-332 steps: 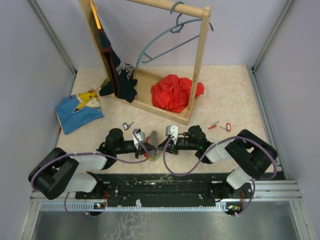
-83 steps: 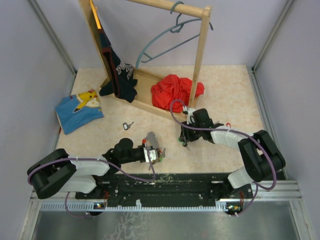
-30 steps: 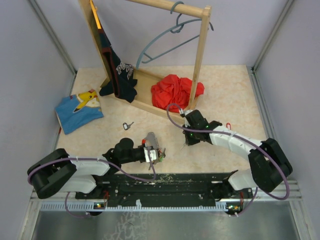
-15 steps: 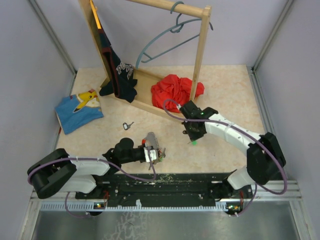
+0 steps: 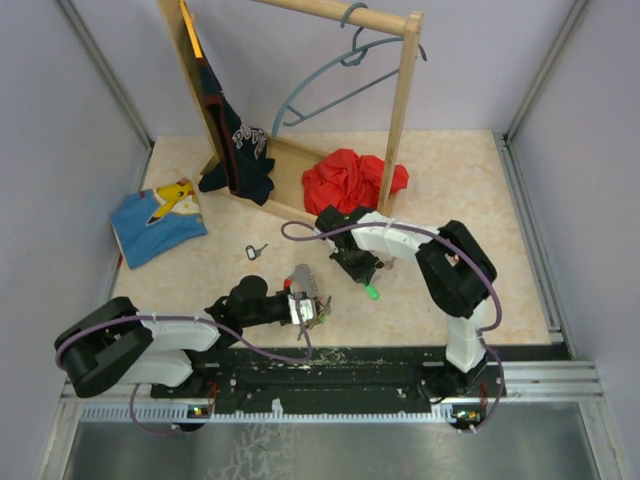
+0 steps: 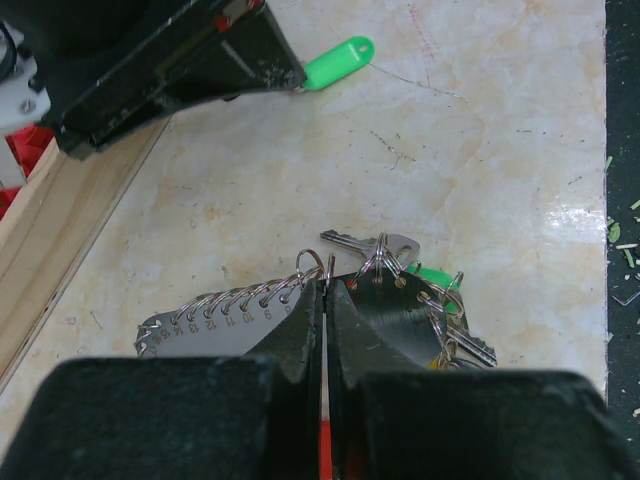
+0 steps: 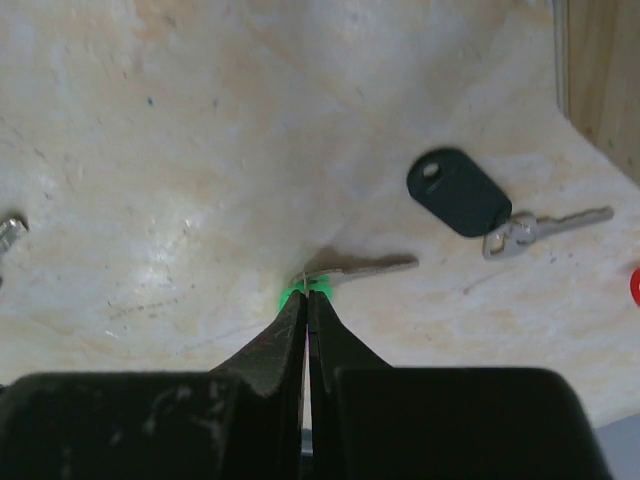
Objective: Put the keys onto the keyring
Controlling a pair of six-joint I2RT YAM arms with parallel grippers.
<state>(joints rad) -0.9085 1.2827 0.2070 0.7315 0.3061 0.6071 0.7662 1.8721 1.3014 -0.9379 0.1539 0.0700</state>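
You are gripping the keyring [image 6: 385, 285] in your left claw [image 6: 325, 290]. Its two fingers are pressing almost together, with only a sliver between them, and are pinching one silver ring at the top of the bunch. A row of small rings is fanning out to one side, and silver keys with a green tab are hanging on the other. This bunch is sitting on the near side of the wooden rack [image 5: 300, 214], out in front of the middle of its base board, low over the worktop [image 5: 450, 180]. Your right claw [image 7: 306, 295] is closing tight on the green key [image 7: 368, 266], clamping its green plastic head while the metal blade is sticking out past the fingertips. That key is hanging in front of the rack's near right post, between the rack and the keyring and apart from the bunch. You cannot tell whether it is touching the worktop. A black-headed key [image 7: 458, 192] is lying flat just beside the rack's base board.
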